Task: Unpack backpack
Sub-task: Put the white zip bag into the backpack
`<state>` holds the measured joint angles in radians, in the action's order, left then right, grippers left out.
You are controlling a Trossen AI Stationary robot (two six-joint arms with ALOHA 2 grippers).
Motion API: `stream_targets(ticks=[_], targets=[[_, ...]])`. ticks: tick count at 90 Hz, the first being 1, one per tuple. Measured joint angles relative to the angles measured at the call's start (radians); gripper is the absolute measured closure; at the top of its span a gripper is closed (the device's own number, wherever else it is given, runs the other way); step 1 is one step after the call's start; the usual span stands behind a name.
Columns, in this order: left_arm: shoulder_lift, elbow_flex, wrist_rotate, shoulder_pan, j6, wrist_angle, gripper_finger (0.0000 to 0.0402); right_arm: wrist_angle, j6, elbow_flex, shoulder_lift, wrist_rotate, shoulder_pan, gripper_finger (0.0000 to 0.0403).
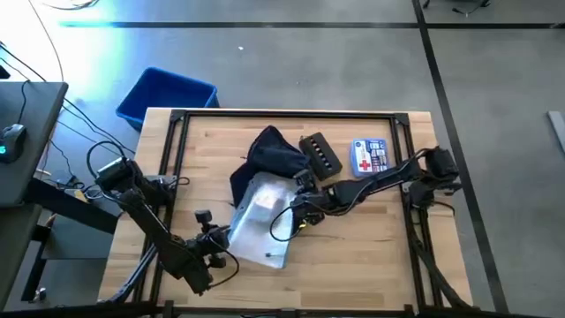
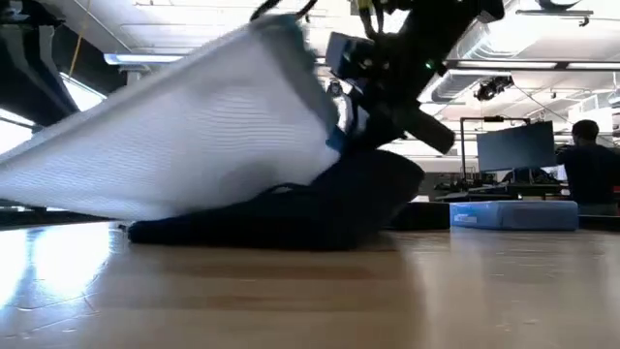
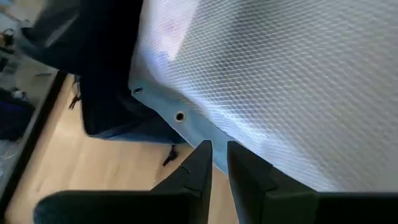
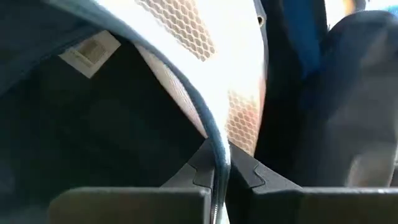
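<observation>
The dark navy backpack (image 1: 269, 157) lies on the table's middle, toward the far side. A clear mesh pouch (image 1: 261, 216) with a pale blue border slants out of it toward the near edge; in the low view the pouch (image 2: 194, 136) rises from low left to high right above the backpack (image 2: 310, 208). My left gripper (image 1: 222, 240) is slightly open over the pouch's near-left border. My right gripper (image 1: 300, 205) is shut on the pouch's right edge, close beside the backpack. My left gripper has its two fingers just above the pouch's pale blue border (image 3: 219, 163), a short way from an eyelet (image 3: 180, 116). It comes from the table's near left. This end of the pouch sits low. My right gripper pinches the pouch's thin dark-rimmed edge (image 4: 219, 155) between its two fingers, the edge running straight in between them. It comes from the table's right. This end (image 2: 315, 68) is lifted high above the backpack.
A black ridged block (image 1: 320, 155) and a white and blue first-aid box (image 1: 369, 156) lie at the table's far right. A bright blue bin (image 1: 166, 95) stands on the floor beyond the far left corner. A person (image 2: 589, 160) sits in the room behind.
</observation>
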<state>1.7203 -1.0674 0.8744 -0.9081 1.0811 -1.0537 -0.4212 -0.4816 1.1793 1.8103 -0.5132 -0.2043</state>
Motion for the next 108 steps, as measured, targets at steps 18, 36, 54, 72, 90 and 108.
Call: stream_targets(ticks=[18,36,54,72,90,108], targets=[[0.000,-0.003,-0.013,0.024,-0.055,0.081,0.0371,-0.148,0.008,0.041,0.000,-0.075,-0.030,0.0336],[0.000,-0.003,-0.083,0.111,-0.229,0.087,0.0357,-0.372,0.118,0.130,0.000,-0.165,-0.091,0.0208],[-0.006,-0.003,-0.142,0.217,-0.413,0.068,0.0319,-0.359,0.207,0.151,-0.007,0.105,-0.175,0.0140],[-0.038,-0.003,-0.269,0.275,-0.456,0.018,0.0299,-0.235,0.253,0.075,-0.006,0.085,-0.249,0.0141],[-0.052,-0.003,-0.294,0.272,-0.421,-0.028,0.0298,0.155,0.090,-0.109,0.022,-0.136,-0.303,0.0144],[-0.051,0.003,-0.289,0.282,-0.443,0.013,0.0298,0.514,-0.155,-0.242,0.068,-0.076,-0.268,0.0144]])
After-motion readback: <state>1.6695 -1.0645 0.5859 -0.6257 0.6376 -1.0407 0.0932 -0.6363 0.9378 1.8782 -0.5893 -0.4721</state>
